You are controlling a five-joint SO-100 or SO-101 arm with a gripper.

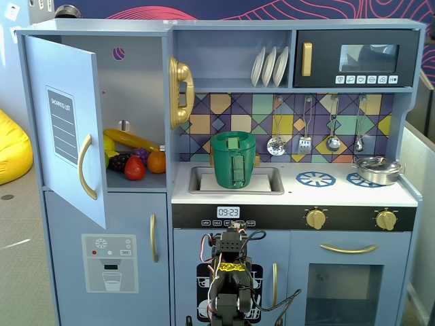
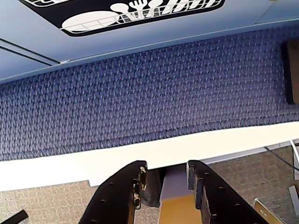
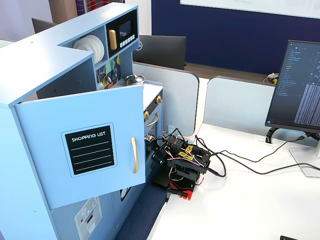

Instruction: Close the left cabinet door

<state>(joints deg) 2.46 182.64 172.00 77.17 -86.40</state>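
The left cabinet door (image 1: 64,122) is a light-blue panel with a black "SHOPPING LIST" label and a curved gold handle (image 1: 85,166). It stands swung wide open at the kitchen's upper left. It also shows in the other fixed view (image 3: 85,150), with its handle (image 3: 134,155) toward the arm. My arm (image 1: 230,272) sits folded low in front of the kitchen, below and to the right of the door and well apart from it. In the wrist view my gripper (image 2: 166,165) points down over blue carpet, its jaws a little apart and empty.
Toy fruit (image 1: 136,163) lies on the shelf inside the open cabinet. A gold phone (image 1: 180,92) hangs beside the opening. A green pot (image 1: 233,159) sits in the sink. Below is the dispenser door (image 1: 109,261). Cables (image 3: 240,165) and a monitor (image 3: 300,85) sit on the white table (image 3: 240,210).
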